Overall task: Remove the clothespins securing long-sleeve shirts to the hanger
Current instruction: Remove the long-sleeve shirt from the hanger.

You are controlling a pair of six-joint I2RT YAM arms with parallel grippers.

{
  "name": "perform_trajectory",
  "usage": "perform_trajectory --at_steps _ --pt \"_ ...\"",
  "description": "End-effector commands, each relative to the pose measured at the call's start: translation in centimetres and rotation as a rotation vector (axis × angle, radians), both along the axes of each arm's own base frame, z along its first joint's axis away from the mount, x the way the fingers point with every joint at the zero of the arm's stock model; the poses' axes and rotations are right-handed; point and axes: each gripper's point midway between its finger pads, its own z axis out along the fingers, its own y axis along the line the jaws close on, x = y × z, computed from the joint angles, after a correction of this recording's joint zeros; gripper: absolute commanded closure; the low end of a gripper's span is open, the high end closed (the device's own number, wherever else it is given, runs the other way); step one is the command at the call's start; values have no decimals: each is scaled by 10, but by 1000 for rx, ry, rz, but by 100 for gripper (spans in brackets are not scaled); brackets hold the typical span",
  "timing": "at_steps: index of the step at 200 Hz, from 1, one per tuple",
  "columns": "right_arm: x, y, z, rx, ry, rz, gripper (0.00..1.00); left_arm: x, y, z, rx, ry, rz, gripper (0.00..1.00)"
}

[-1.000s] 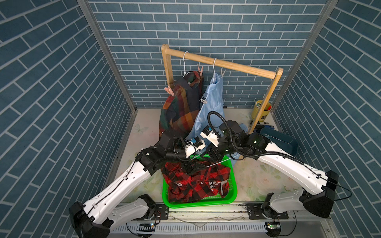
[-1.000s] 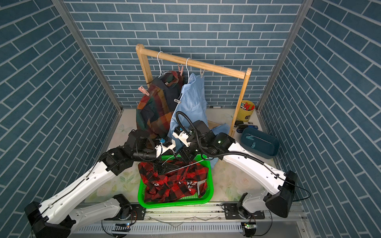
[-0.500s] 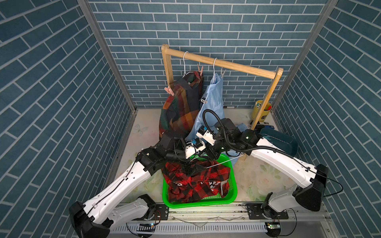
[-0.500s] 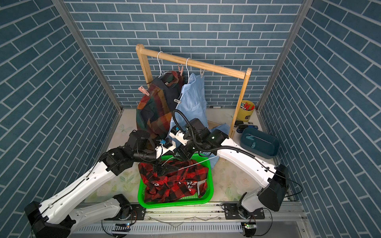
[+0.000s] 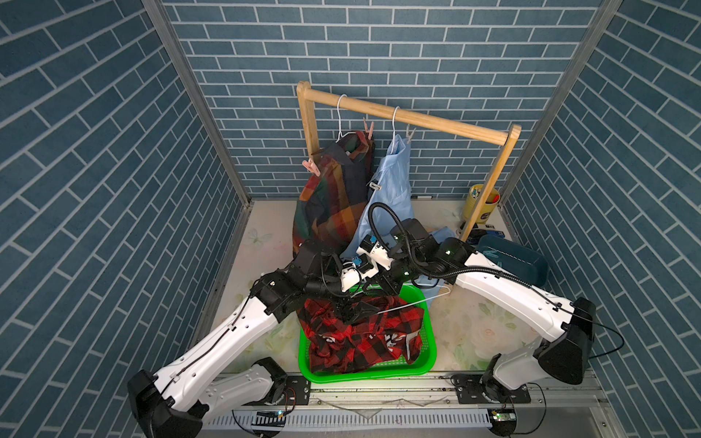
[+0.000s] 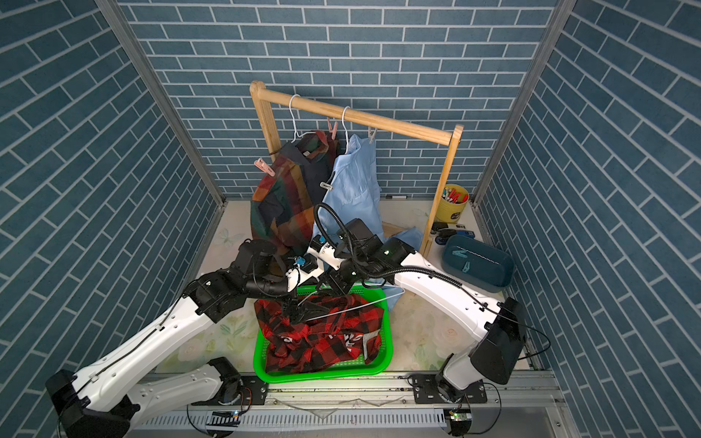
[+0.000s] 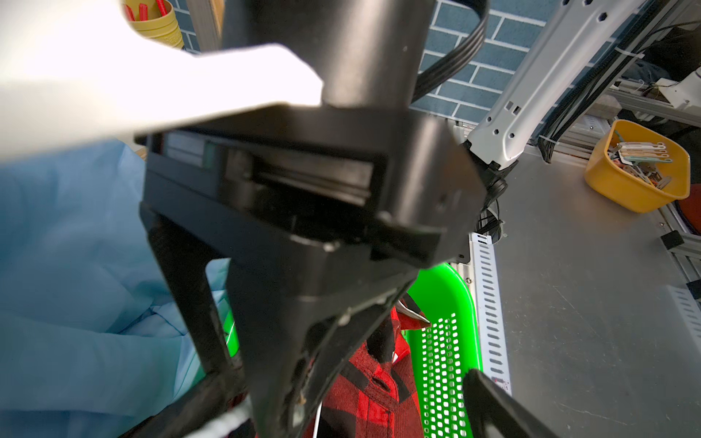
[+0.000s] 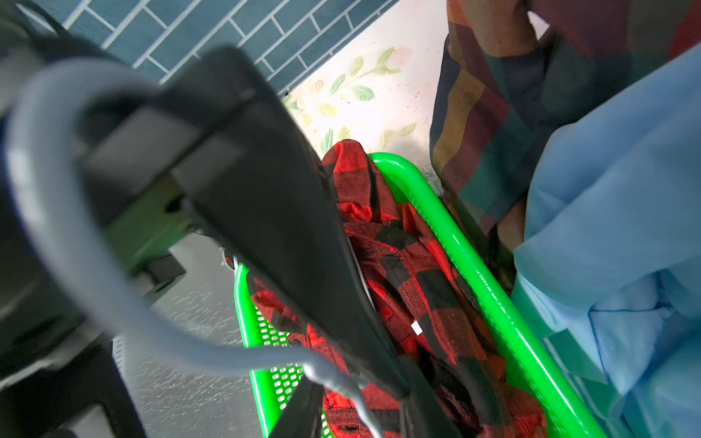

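Above the green basket (image 5: pixel 428 333) the left gripper (image 6: pixel 297 309) stood wide open. Whether the right gripper (image 6: pixel 330 292) held anything was unclear. The pink clothespin (image 5: pixel 311 167), beyond the basket on the plaid shirt (image 5: pixel 333 201), lay nearer the left arm.

The right arm (image 5: pixel 504 295) has swung inward toward the left arm (image 5: pixel 235 333), its shoulder end turning with it. The right claw (image 5: pixel 370 294) now sits over the far rim of the green basket (image 5: pixel 428 341), nearer the red-and-black check shirt (image 5: pixel 364 341), with its jaws drawn narrower.
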Motion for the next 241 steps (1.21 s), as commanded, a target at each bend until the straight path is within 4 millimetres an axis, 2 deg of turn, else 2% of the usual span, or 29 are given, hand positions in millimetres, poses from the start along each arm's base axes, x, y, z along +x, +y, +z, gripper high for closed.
perform_trajectory --at_steps 1,39,77,138,216,241 --pt "-4 5 -6 12 22 42 69 0 -2 6 -2 -13 -9 0" --pt "-6 7 -7 12 36 50 79 2 -3 8 -5 -17 -7 0" --pt "-10 6 -3 19 50 54 100 5 -3 6 1 -16 4 0" --pt "-10 4 10 78 55 12 100 11 -5 -6 35 -10 18 0" --pt "4 2 39 240 127 -68 100 40 1 -18 22 -194 175 0" --pt "5 4 51 286 140 -74 100 42 -2 -23 44 -254 185 0"
